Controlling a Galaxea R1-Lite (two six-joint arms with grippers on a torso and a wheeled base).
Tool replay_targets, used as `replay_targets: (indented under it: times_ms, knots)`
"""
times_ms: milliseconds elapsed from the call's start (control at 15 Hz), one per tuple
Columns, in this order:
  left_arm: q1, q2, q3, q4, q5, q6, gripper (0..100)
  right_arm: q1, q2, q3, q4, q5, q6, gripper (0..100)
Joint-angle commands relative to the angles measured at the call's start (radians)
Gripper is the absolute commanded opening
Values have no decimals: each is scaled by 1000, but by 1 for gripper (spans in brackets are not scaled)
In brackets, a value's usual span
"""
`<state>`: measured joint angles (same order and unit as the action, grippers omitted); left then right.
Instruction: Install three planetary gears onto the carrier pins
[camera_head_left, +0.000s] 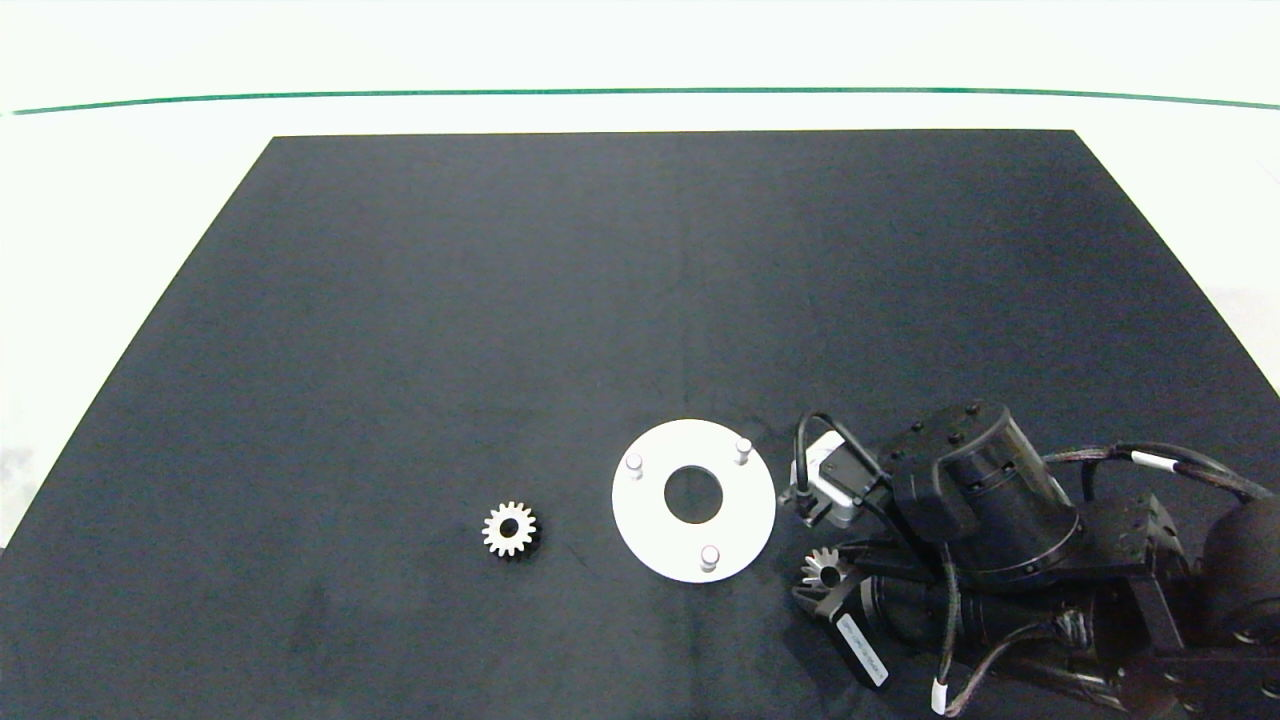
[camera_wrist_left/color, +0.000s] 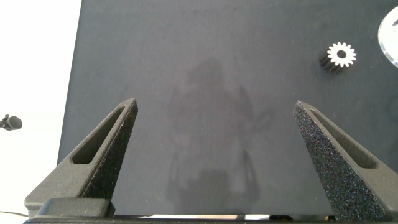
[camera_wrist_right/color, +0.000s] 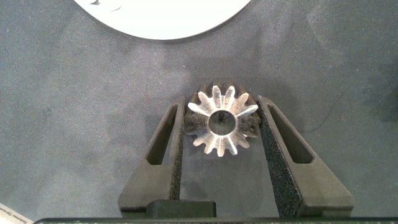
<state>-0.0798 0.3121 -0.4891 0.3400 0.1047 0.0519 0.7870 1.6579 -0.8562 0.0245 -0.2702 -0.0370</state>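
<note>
A planetary gear (camera_wrist_right/color: 222, 121) sits between the two grey fingers (camera_wrist_right/color: 283, 146) of the right gripper (camera_wrist_right/color: 222, 124), both pads pressed against its teeth, so the claw is clenched on it; in the head view this same gear (camera_head_left: 824, 569) lies low over the black mat (camera_head_left: 560, 300), just beside the near right rim of the white carrier disc (camera_head_left: 650, 530), apart from it. The three carrier pins (camera_head_left: 709, 555) stand upright in a triangle on the disc around its large centre hole, all bare; a second planetary gear (camera_head_left: 510, 528) lies flat on the mat to the disc's left, apart from it. The left gripper (camera_wrist_left/color: 214, 109) hovers above bare mat with its fingers spread wide, released, that second gear (camera_wrist_left/color: 341, 55) lying well beyond it.
</note>
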Motion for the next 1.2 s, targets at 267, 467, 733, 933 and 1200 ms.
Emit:
replay_targets:
  times_ms: [267,467,733,933,1200]
  knots:
    - [0,5,3,2,1,0,100,0,2,0,0,-1,0,23]
    - [-2,5,4,2,1,0,100,0,2,0,0,-3,-4,17]
    - [-2,10,1,2,1,0,100,1,-1,0,3,-3,-7,10]
    - [-8,16,1,2,1,0,100,15,-52,-34,20,-3,-21,10]
    - [-8,16,1,2,1,0,100,72,-109,-81,100,-7,-30,10]
